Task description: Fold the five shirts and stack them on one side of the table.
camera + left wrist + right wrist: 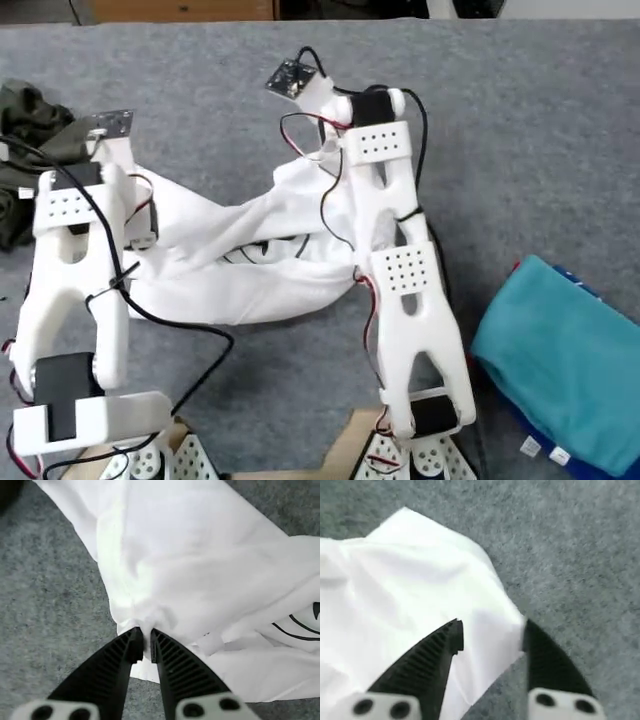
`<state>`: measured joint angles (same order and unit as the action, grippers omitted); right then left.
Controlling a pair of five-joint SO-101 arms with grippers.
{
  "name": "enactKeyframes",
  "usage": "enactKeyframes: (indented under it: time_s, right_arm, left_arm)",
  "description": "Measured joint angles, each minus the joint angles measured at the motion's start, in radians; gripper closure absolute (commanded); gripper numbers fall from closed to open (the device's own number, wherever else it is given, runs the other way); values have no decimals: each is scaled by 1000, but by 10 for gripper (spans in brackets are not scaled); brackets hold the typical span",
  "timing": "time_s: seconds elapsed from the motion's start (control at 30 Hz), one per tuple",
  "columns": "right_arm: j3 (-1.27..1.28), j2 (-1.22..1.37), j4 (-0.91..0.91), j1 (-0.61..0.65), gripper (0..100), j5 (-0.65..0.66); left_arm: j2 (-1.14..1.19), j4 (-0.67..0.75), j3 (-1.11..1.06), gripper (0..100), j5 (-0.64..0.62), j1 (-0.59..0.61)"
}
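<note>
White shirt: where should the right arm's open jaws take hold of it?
Take the white fabric shirt by its flat outer corner, from above: the right arm's jaws stand open astride that edge on the grey carpeted table, and the left arm's jaws pinch the other end.

The white shirt (240, 265) is lying as thin, smooth, matt cloth, creasing softly. The counter (520, 120) is showing a grey, rough, felt-like matt covering. The left tool (142, 645) and right tool (490, 635) are showing matt black plastic with ribbed inner faces. On the right, the teal cloth (565, 360) is looking thicker and fuzzier; far left, the olive cloth (25, 130) is looking matt
</note>
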<state>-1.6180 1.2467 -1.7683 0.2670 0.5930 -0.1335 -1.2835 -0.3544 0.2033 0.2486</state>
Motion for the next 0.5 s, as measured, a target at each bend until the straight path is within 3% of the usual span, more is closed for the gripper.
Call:
enactKeyframes:
  time_s: [0.23, 0.5]
  right_arm:
    - [230, -199, 0, 58, 963, -29]
    - [506, -210, 23, 147, 976, -31]
  left_arm:
    - [0, -117, 129, 981, 23, 71]
    - [0, -241, 173, 981, 132, 92]
